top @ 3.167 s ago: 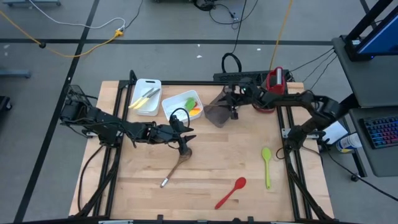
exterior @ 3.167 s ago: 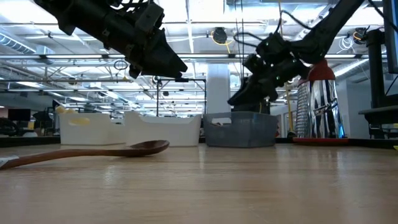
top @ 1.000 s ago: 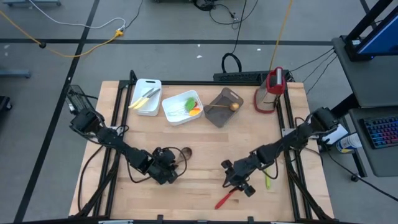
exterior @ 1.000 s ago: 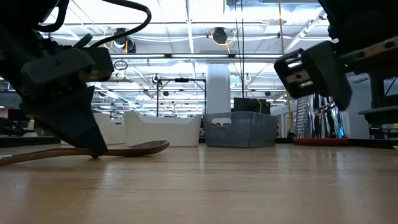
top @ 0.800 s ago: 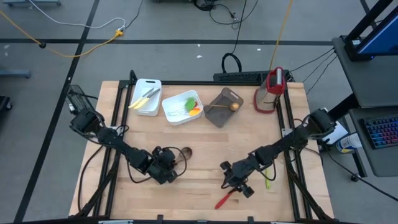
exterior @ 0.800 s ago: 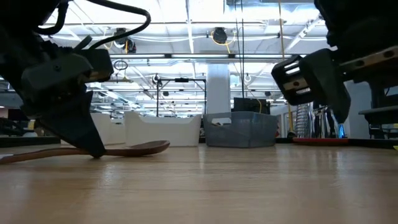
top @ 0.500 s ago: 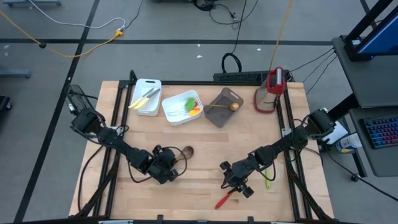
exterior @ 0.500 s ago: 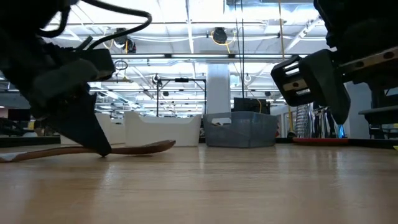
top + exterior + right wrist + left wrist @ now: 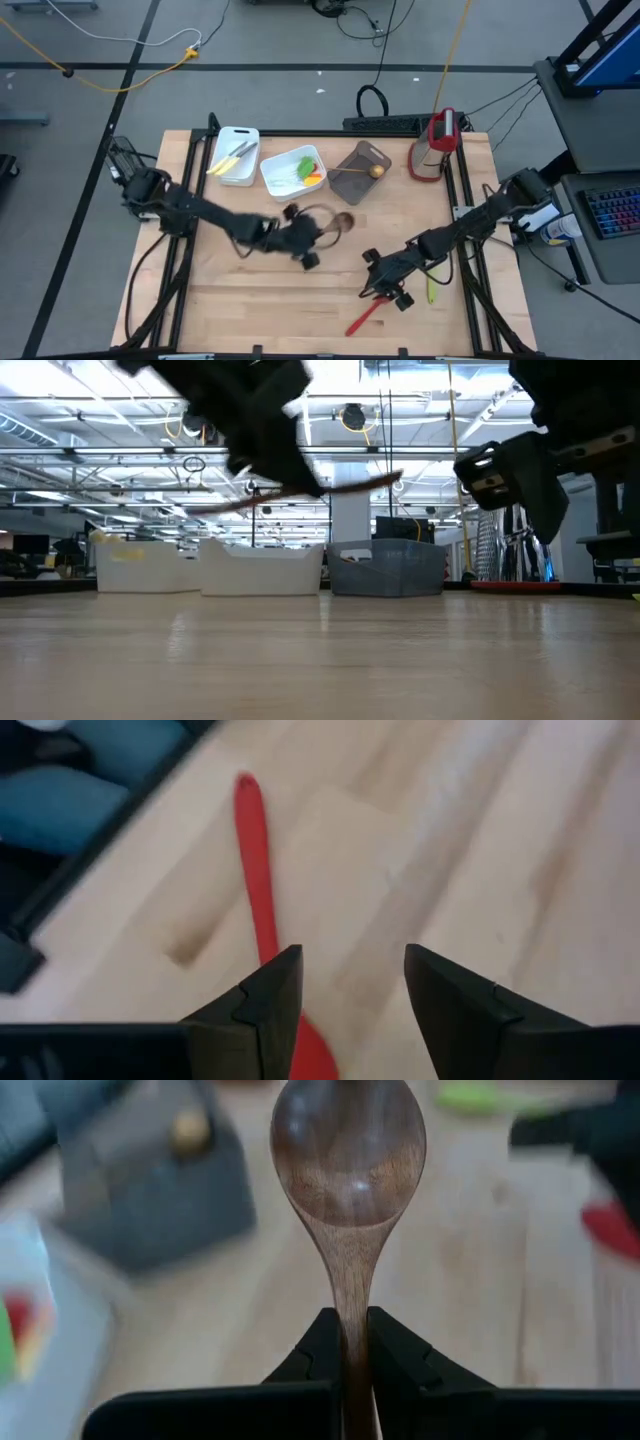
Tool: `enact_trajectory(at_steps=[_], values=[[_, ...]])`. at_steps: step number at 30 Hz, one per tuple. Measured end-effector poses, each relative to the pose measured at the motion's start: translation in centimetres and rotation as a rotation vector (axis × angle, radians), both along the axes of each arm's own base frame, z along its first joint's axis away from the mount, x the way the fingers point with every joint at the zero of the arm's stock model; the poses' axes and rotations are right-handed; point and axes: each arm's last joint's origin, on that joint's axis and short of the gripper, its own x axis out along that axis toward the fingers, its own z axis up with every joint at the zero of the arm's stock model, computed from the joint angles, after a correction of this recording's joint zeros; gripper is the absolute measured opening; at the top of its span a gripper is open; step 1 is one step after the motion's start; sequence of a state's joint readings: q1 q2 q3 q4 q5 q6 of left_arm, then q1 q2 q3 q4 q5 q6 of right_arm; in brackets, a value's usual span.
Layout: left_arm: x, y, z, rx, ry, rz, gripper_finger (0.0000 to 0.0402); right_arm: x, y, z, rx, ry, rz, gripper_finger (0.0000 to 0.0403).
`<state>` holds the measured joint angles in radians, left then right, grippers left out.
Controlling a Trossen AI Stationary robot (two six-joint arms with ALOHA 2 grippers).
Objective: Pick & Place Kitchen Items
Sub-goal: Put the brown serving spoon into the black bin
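My left claw (image 9: 348, 1342) is squeezed tight on the brown wooden spoon (image 9: 348, 1170), holding it up in the air over the middle of the table (image 9: 300, 300), bowl pointing toward the grey bin (image 9: 358, 172); the spoon is dark, smooth and shiny; my right claw (image 9: 345, 985) hangs open just above the red spoon (image 9: 262, 920), not touching it yet; the green spoon (image 9: 431, 288) lies on the table too; some things are already in the white bins (image 9: 232, 170); so I think I am partway done.
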<state>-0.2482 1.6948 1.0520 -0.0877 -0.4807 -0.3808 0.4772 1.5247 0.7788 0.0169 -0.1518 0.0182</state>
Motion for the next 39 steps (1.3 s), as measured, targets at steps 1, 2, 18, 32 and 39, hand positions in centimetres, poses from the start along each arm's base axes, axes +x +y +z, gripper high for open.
enact_trajectory(at_steps=[1, 2, 18, 32, 39], values=[[0.7, 0.8, 1.0, 0.012, -0.016, -0.014, 0.0018, -0.3, -0.2, 0.2, -0.016, 0.015, -0.016, 0.0169], [1.4, 1.7, 2.0, 0.020, -0.036, -0.022, 0.0018, -0.6, -0.3, 0.4, -0.028, 0.026, -0.023, 0.0169], [6.9, 13.8, 7.3, 0.120, -0.024, 0.031, 0.0020, -4.7, -3.3, 5.0, -0.250, -0.020, -0.161, 0.0169], [10.5, 19.8, 1.9, -0.026, 0.218, 0.067, 0.0021, -4.8, -3.6, 5.1, -0.259, -0.021, -0.170, 0.0169], [10.8, 21.1, -0.3, -0.078, 0.237, 0.064, 0.0021, -4.7, -3.5, 5.2, -0.249, -0.036, -0.171, 0.0169]])
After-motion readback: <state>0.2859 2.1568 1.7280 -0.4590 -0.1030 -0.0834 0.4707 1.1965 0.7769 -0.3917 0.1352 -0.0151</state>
